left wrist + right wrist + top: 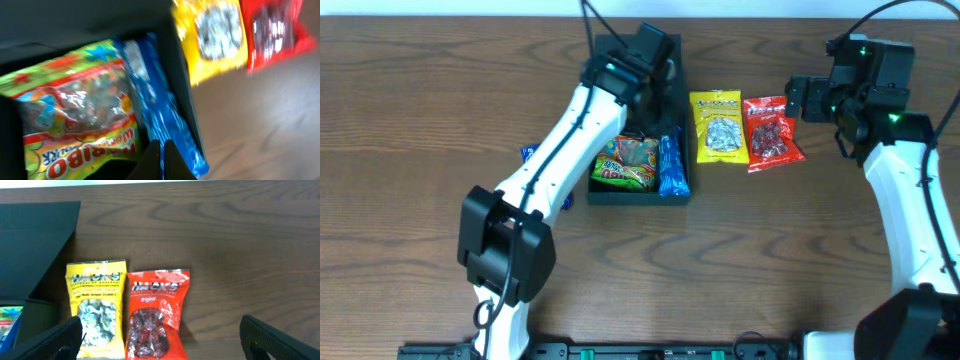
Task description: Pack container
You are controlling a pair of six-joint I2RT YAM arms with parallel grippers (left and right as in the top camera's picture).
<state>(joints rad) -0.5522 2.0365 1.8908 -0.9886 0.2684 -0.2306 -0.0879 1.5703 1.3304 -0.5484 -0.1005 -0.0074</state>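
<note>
Near the desk's (pixel 820 260) far edge, the container (pixel 630 196) is holding a Haribo bag (pixel 625 165) and a blue packet (pixel 670 170). A yellow bag (pixel 720 125) and red bag (pixel 772 130) are lying alongside. The left fingers (pixel 154 160) are hanging pinched together over it, the right fingers (pixel 280 340) gaping wide.

The container (pixel 632 197) is a plain dark green-black. The green-yellow packet (pixel 626 165) is lime and yellow with red lettering and a busy multicolour print. The blue packet (pixel 670 170) is bright blue, flecked with white. The worktop (pixel 420 90) is brown with a wood grain. The yellow packet (pixel 720 127) carries a dark band of lettering above silvery-grey pieces. The red packet (pixel 773 132) has a similar dark band above dark red pieces. The left arm (pixel 570 130) and the right arm (pixel 905 190) are white with black joints.
</note>
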